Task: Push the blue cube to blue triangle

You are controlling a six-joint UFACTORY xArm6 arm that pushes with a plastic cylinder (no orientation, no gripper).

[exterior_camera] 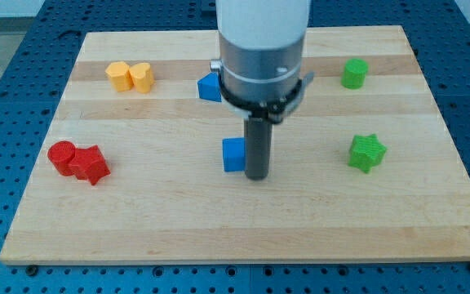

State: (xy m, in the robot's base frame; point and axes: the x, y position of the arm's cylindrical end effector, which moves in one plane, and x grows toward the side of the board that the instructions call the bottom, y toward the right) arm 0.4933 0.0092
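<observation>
Two blue blocks matter on this board. The blue cube sits near the middle of the wooden board; the blue triangle lies toward the view's top, slightly to the view's left of the cube, and partly hidden behind the arm's grey collar.

Tool: the arm carries no jaws, only a straight dark rod, so there is nothing to open or close. The tip rests at board level just beside the cube, on the cube's right side in the view. Rod and cube look to be touching or nearly so; the gap cannot be settled from this angle.

Key relation: the cube lies to the view's left of the tip, while its goal lies toward the view's top. A push from the present side would probably send the cube leftward, across the line to the triangle and not along it. Judgement: the tip needs to come round to the cube's bottom side, a shade right of centre, before driving upward.

Clearance: the strip of board between cube and triangle is bare. Other blocks stand well apart: two yellow blocks at upper left, two red blocks at left, a green block at upper right, a green star at right.
</observation>
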